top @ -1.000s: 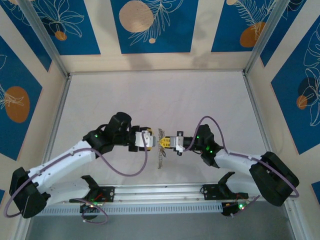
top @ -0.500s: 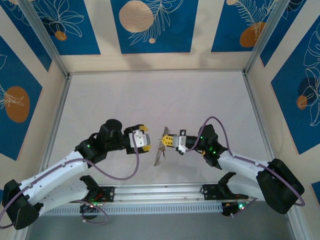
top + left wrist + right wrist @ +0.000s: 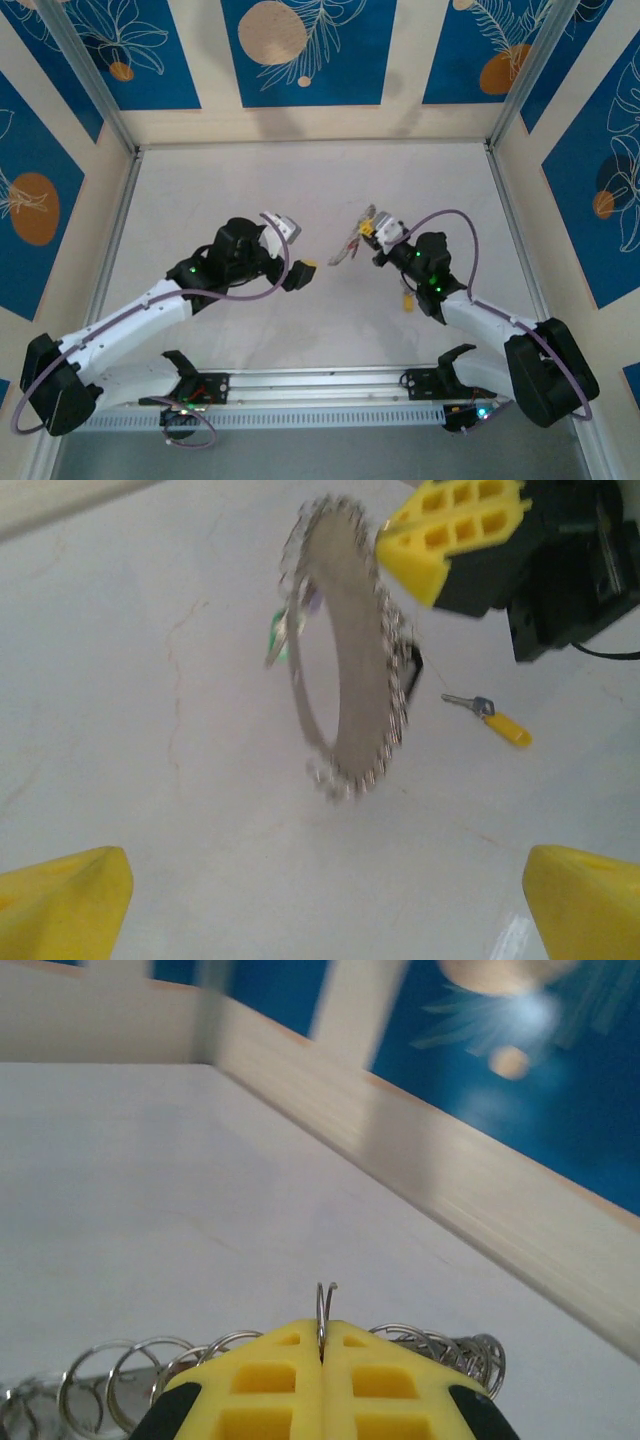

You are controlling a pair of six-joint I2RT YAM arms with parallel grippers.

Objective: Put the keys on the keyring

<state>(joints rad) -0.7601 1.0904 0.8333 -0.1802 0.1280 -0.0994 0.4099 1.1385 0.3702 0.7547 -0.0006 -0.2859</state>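
Left wrist: keyring [image 3: 345, 778] in R pincer [image 3: 420, 540], long axis near-vertical.

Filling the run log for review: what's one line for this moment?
left tool: open, clear of keyring | right tool: shut on keyring, lifted | yellow key: lying on table

pale grey-white table [image 3: 300, 190], matt, with faint hairline marks; cream back wall [image 3: 310, 122] set with blue panels [image 3: 300, 50] bearing white leaf outlines and orange discs; side walls [image 3: 40, 200] of the same pattern, left and right; slanted aluminium posts [image 3: 88, 75] at the two far corners; grey slotted rail [image 3: 320, 415] along the near edge; light even and soft
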